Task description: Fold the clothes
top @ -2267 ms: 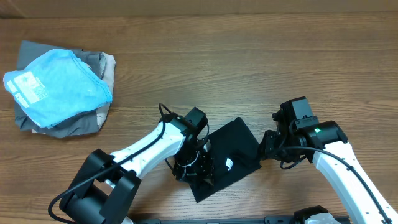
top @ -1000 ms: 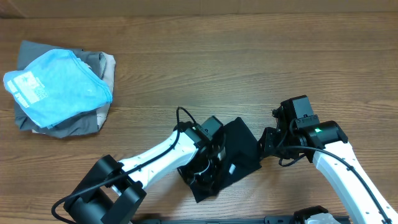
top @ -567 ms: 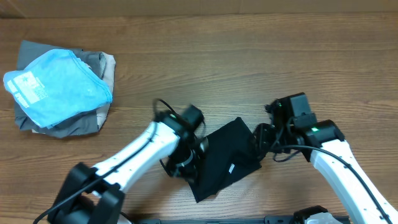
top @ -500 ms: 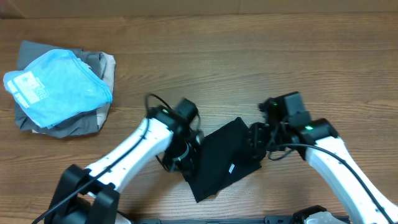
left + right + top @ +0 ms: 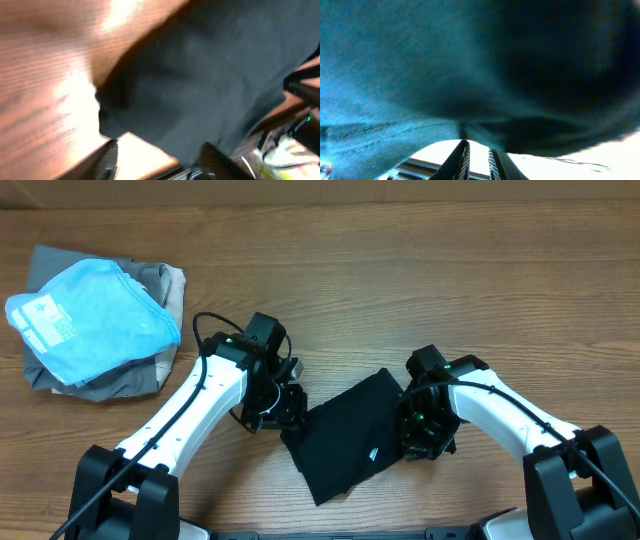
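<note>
Right end effector point(image 5: 477, 152) perhaps on black T-shirt point(image 5: 345, 440), contact blurred.

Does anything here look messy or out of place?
The folded black T-shirt lies slanted rather than square, and the light blue garment sits rumpled atop an untidy grey pile.

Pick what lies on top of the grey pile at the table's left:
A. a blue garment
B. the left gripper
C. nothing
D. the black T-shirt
A: the blue garment lies spread over the grey pile, well apart from the T-shirt between the two arms.
</note>
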Action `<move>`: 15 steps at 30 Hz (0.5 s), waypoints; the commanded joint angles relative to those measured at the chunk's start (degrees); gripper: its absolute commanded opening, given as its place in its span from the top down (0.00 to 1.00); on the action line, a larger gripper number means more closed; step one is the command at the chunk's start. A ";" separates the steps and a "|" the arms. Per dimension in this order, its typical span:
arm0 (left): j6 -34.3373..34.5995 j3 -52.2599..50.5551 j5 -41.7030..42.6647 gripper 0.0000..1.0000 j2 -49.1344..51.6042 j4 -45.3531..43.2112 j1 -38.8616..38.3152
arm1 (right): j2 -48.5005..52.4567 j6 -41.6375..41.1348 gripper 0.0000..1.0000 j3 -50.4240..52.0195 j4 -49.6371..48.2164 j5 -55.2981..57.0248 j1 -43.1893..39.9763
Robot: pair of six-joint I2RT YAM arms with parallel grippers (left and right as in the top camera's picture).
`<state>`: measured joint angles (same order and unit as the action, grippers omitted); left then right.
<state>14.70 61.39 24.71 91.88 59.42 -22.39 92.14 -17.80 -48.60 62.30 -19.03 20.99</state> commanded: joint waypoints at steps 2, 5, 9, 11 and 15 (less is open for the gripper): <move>-1.84 0.92 -2.82 0.31 -1.03 -4.96 0.24 | -5.57 -1.97 0.85 -1.55 -0.44 3.39 -0.17; -4.22 0.42 -5.35 0.28 -0.76 -10.95 0.24 | -10.91 -1.99 0.85 -3.37 -1.03 3.37 -0.17; -8.41 0.07 -2.99 0.27 1.92 -16.11 0.24 | -16.44 -1.99 0.84 -4.42 -2.67 3.39 -0.17; -12.07 0.07 -0.33 0.27 4.44 -17.00 0.24 | -17.57 -1.99 0.83 -4.42 -2.75 3.52 -0.15; -18.71 0.13 8.50 0.27 10.54 -19.91 0.26 | -17.70 -1.99 0.84 -4.42 -2.95 3.56 -0.17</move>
<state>3.22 61.45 25.78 98.61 40.38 -22.39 74.61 -19.46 -52.18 59.64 -16.08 20.99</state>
